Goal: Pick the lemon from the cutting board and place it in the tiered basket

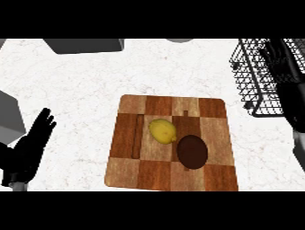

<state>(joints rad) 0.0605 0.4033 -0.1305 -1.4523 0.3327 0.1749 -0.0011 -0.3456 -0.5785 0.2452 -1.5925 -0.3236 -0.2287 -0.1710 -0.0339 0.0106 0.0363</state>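
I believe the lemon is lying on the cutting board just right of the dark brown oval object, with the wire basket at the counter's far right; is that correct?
Not quite: in the head view the lemon lies just left of the dark brown oval object, not right of it. The rest holds: both are on the cutting board, and the wire basket stands at the counter's far right.

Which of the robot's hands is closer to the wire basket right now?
The right. The right hand is up in front of the tiered basket, overlapping its wire wall in this view. The left hand rests open near the view's left edge, beyond the cutting board.
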